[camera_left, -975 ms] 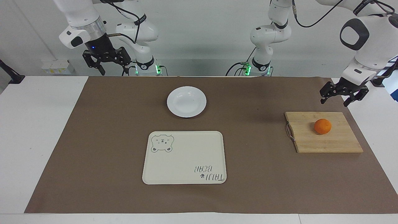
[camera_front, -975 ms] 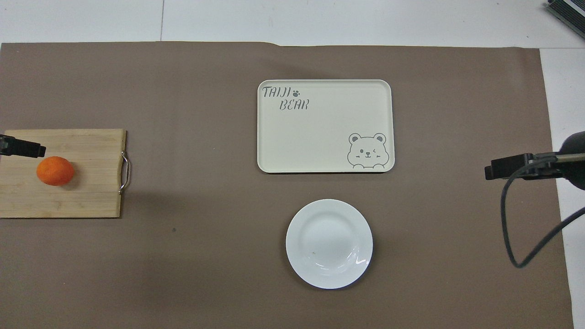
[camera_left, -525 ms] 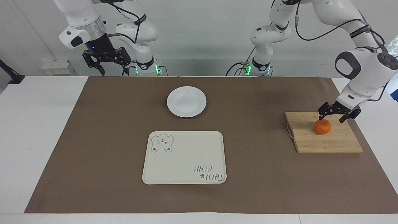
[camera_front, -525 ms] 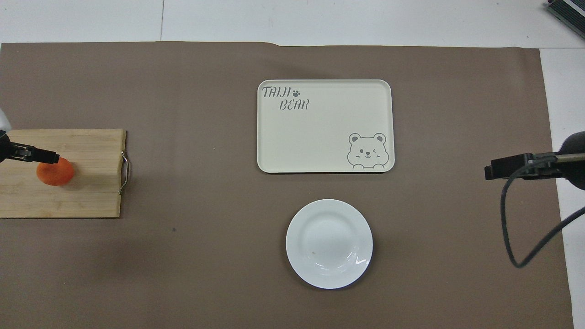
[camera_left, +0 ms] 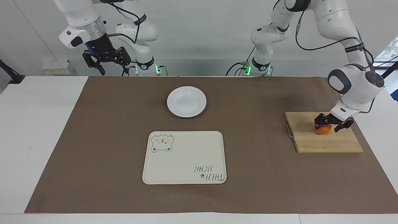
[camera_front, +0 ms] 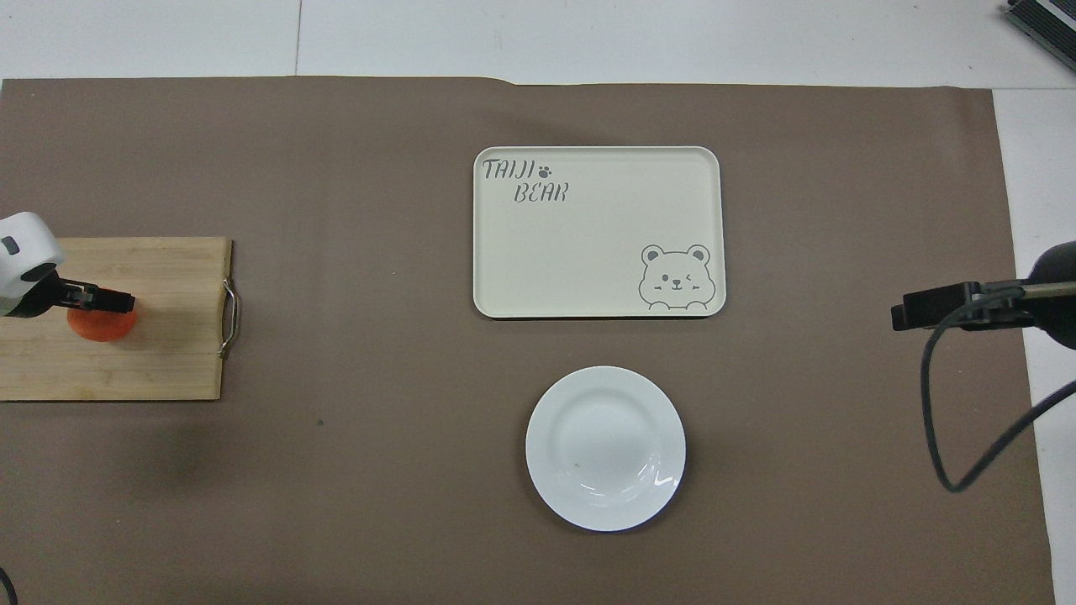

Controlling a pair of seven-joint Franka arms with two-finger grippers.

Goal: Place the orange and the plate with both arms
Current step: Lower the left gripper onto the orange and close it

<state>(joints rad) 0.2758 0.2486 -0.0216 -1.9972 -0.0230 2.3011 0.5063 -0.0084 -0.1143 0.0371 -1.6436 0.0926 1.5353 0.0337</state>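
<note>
Table: white top, with a big brown paper mat (camera_left: pixel 93 140) spread over most of it.
Landmark: cream bear tray (camera_left: pixel 184 157), flat in the middle of the mat, nothing on it.
Plate (camera_left: pixel 186 101): round, white, bare; just nearer to the robots than the bear tray, a small gap between them.
Cutting board (camera_left: pixel 323 132): wooden, with a metal handle; well away from the bear tray, at the left arm's end of the table.
Orange (camera_left: pixel 322 130): small and bright, sitting on the cutting board, so well apart from the bear tray too.
Left gripper (camera_left: pixel 331 123): down on the orange, one finger on each side of it; fingers spread wide, not squeezing yet, nothing lifted.
Right gripper (camera_left: pixel 105 59): waiting up high, well apart from the bear tray, at the right arm's end of the table; fingers spread, holding nothing.
Done: nothing placed yet; orange on the board, plate on the mat, untouched.
Step now: looks like the grab of the orange, about to begin.
Left to do: squeeze and lift the orange, pick up the plate, set both down; likely on the bear tray, though only a guess.
Watch out: round orange could roll away if the fingers close off-middle.
</note>
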